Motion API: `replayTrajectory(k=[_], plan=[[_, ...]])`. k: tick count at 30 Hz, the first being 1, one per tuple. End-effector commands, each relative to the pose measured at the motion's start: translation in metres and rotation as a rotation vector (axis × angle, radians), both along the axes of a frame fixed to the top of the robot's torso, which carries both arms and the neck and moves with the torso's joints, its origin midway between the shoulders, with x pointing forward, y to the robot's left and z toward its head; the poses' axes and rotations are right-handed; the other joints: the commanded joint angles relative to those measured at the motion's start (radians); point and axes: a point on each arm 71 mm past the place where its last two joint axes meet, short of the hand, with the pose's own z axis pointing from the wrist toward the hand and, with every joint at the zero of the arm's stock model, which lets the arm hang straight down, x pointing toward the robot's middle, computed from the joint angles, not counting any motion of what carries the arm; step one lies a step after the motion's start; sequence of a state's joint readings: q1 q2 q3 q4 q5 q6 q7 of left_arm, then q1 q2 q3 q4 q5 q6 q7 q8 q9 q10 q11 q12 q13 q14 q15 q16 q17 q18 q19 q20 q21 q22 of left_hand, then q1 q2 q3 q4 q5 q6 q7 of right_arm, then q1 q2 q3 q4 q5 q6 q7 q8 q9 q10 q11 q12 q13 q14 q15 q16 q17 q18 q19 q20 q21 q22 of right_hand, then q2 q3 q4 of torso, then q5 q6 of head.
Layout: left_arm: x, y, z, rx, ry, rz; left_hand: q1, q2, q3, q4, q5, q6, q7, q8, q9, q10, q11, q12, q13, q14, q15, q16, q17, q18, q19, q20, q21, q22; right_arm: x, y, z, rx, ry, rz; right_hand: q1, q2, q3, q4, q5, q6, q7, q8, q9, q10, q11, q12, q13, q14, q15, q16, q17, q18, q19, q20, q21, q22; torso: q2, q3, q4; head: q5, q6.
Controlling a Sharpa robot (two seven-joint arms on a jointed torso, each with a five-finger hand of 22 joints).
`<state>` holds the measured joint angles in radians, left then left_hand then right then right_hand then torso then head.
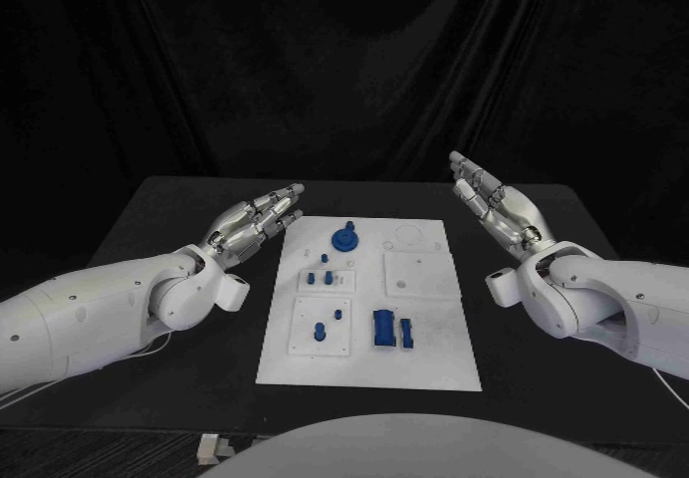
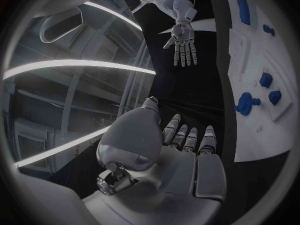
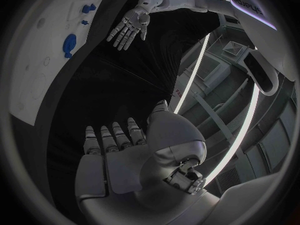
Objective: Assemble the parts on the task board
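Nearest on the task board, a tall blue block stands with a slimmer blue piece just beside it, and to their left a raised white plate carries small blue pegs. Further back, another small plate holds more blue bits, while the square plate to its right looks bare. At the far end sits a round blue part. Whether these pieces are seated or merely laid out, I cannot tell, so this fits either a board awaiting assembly or one partly done. Both the left hand and the right hand hover off the board's sides, fingers stretched, grasping nothing.
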<state>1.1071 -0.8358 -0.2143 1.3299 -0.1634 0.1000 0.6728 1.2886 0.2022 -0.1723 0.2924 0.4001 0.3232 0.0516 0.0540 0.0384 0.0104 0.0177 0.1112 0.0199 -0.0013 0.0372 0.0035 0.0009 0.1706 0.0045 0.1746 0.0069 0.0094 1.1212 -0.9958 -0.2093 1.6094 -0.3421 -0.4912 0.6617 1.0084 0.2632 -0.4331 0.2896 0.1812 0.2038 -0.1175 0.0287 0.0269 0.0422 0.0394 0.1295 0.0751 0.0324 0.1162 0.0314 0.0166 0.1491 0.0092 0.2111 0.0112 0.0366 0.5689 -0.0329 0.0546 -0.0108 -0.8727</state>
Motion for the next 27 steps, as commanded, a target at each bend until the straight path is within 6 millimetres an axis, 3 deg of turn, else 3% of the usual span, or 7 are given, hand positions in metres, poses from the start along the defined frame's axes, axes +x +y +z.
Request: replayTrajectory(k=[1,4,5,9,11,24,27], plan=[[-0.004,0.004,0.019,-0.122,-0.279,0.044,0.023,0.006,-0.012,-0.001,0.021,0.000,0.004,-0.009,0.000,-0.002,0.004,0.003,0.000,0.001,-0.001,-0.003,-0.001,0.010,-0.001,-0.008,-0.003,-0.001,-0.001,0.002,-0.001,0.038,-0.005,0.048,0.005,0.003,-0.005,0.000,-0.003,0.006,0.018,-0.001,0.001,0.002,0.016,0.012,-0.003,-0.004,0.007,0.001,-0.001,0.014,-0.001,0.004,-0.005,0.000,0.000,-0.0002,0.0001,-0.003,0.000],[-0.004,0.003,0.018,-0.121,-0.278,0.044,0.037,0.009,-0.015,-0.002,0.037,0.008,0.009,-0.010,0.000,-0.002,0.009,0.006,0.000,0.001,0.004,-0.003,-0.001,0.010,-0.001,-0.005,-0.003,-0.001,-0.001,0.002,-0.003,0.040,0.008,0.056,0.002,0.004,-0.004,0.001,-0.003,0.006,0.024,-0.001,0.001,0.001,0.026,0.018,-0.005,-0.005,0.013,0.004,-0.001,0.013,-0.001,0.008,-0.004,0.000,0.000,0.0001,0.0001,-0.004,0.000],[-0.001,0.001,-0.002,0.025,-0.012,0.013,-0.368,-0.053,0.046,-0.088,-0.098,-0.094,-0.052,-0.054,-0.038,-0.010,-0.018,-0.033,-0.020,0.001,-0.037,-0.003,-0.001,-0.051,-0.004,-0.052,-0.007,-0.009,0.001,0.001,-0.002,0.011,0.004,0.015,-0.303,-0.079,0.130,-0.087,-0.054,-0.056,0.117,-0.029,-0.027,-0.042,-0.039,-0.029,-0.075,-0.032,-0.032,-0.031,-0.017,-0.045,-0.009,-0.063,-0.011,-0.037,0.000,0.0000,0.0000,-0.003,0.000],[0.000,-0.001,-0.001,0.028,-0.015,0.031,-0.483,-0.073,0.060,-0.114,-0.135,-0.121,-0.052,-0.054,-0.038,-0.010,-0.018,-0.040,-0.020,0.001,-0.037,-0.003,-0.001,-0.051,-0.004,-0.070,-0.007,-0.009,0.004,0.006,-0.001,0.028,0.012,-0.011,-0.687,-0.172,0.299,-0.201,-0.181,-0.204,0.117,-0.029,-0.027,-0.042,-0.039,-0.130,-0.075,-0.032,-0.116,-0.031,-0.017,-0.149,-0.009,-0.211,-0.011,-0.037,-0.001,0.0015,-0.0025,-0.002,0.013],[0.001,-0.003,0.001,0.031,-0.018,0.050,-0.537,-0.082,0.067,-0.126,-0.153,-0.135,-0.052,-0.054,-0.038,-0.010,-0.018,-0.111,-0.020,0.001,-0.037,-0.003,-0.001,-0.059,-0.004,-0.077,-0.007,-0.009,0.007,0.009,0.000,0.041,0.019,-0.032,-0.767,-0.263,0.333,-0.290,-0.181,-0.204,0.117,-0.029,-0.027,-0.042,-0.039,-0.130,-0.075,-0.032,-0.116,-0.031,-0.017,-0.149,-0.009,-0.211,-0.011,-0.037,-0.002,0.0027,-0.0045,-0.002,0.022],[0.006,-0.029,0.021,0.064,-0.026,0.308,-0.850,-0.131,0.172,-0.196,-0.256,-0.213,-0.052,-0.054,-0.038,-0.010,-0.018,-0.111,-0.020,0.001,-0.037,-0.003,-0.001,-0.091,-0.004,-0.175,-0.007,-0.009,0.035,0.061,0.014,0.237,0.186,-0.296,-1.008,-0.263,0.433,-0.290,-0.181,-0.204,0.117,-0.029,-0.027,-0.042,-0.039,-0.130,-0.075,-0.032,-0.116,-0.031,-0.017,-0.149,-0.009,-0.211,-0.011,-0.037,-0.018,0.0236,-0.0391,0.007,0.196],[0.006,-0.036,0.028,0.074,-0.017,0.390,-0.910,-0.202,0.172,-0.211,-0.276,-0.228,-0.052,-0.054,-0.038,-0.010,-0.018,-0.111,-0.020,0.001,-0.037,-0.003,-0.001,-0.171,-0.004,-0.175,-0.007,-0.009,0.037,0.066,0.015,0.256,0.209,-0.319,-1.008,-0.263,0.433,-0.290,-0.181,-0.204,0.117,-0.029,-0.027,-0.042,-0.039,-0.130,-0.075,-0.032,-0.116,-0.031,-0.017,-0.149,-0.009,-0.211,-0.011,-0.037,-0.021,0.0281,-0.0466,0.009,0.233]])
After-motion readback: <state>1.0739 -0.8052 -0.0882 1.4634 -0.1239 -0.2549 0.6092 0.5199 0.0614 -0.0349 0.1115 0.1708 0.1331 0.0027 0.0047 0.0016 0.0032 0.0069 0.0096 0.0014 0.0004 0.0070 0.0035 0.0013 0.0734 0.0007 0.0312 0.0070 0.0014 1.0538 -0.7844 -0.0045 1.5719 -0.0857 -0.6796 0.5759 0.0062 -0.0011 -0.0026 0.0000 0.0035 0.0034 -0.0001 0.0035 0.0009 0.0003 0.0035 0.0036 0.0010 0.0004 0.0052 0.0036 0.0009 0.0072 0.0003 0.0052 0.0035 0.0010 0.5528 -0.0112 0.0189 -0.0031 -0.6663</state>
